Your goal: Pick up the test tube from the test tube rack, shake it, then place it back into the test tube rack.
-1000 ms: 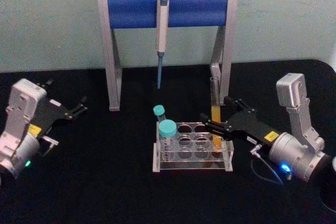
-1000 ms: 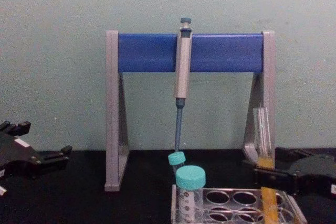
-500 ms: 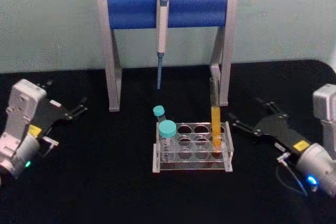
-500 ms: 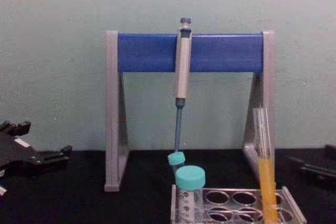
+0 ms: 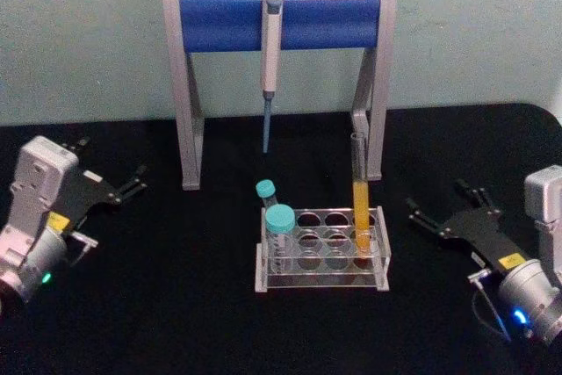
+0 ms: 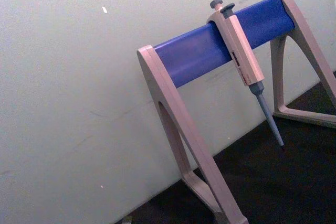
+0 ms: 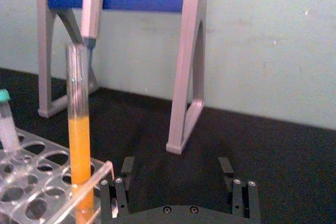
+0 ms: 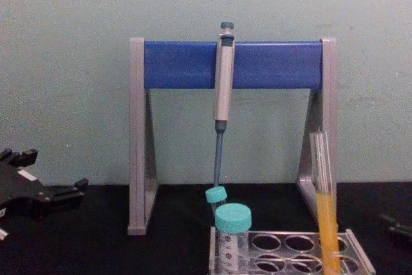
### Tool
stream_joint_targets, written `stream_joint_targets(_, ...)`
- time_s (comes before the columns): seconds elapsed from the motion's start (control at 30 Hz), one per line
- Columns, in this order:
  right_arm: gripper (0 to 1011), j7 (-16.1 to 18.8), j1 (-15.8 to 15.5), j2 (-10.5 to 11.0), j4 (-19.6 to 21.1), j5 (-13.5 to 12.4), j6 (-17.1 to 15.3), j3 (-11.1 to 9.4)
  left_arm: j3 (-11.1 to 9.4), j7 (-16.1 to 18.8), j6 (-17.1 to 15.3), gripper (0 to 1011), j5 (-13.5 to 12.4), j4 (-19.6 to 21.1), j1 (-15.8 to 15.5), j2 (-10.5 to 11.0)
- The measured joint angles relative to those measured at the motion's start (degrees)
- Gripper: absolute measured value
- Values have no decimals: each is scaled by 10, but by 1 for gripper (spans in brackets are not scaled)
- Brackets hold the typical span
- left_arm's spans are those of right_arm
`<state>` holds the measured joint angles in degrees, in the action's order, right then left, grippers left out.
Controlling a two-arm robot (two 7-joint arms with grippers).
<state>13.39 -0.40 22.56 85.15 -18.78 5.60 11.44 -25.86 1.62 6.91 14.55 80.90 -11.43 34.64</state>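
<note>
Head view showed the right gripper (image 5: pixel 443 209) low over the black table (image 5: pixel 176 305), its fingers spread apart and holding nothing. The test tube (image 5: pixel 360 195) stood upright in front of this gripper, a little to its inner side and clearly apart from it, in a hole at the near end of the test tube rack (image 5: pixel 323 252).

The tube looked light, stiff and thin, made of smooth clear glass, so it was probably slippery and easy to break. It had no cap, and the orange liquid filled the lower half. I think a gentle hold on the bare glass above the liquid was best, keeping it vertical.

The left gripper (image 5: pixel 132 180) rested far away, also spread open.
</note>
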Motion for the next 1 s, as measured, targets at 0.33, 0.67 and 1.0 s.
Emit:
stream_joint_targets(0.33,1000,9,13,-20,-31,18,-20,5,0,0,0,1002,0,0,0,0)
stream_joint_targets(0.67,1000,12,15,-23,-36,24,-27,4,0,0,0,1001,0,0,0,0)
stream_joint_targets(1.0,1000,12,14,-23,-35,23,-25,4,0,0,0,1001,0,0,0,0)
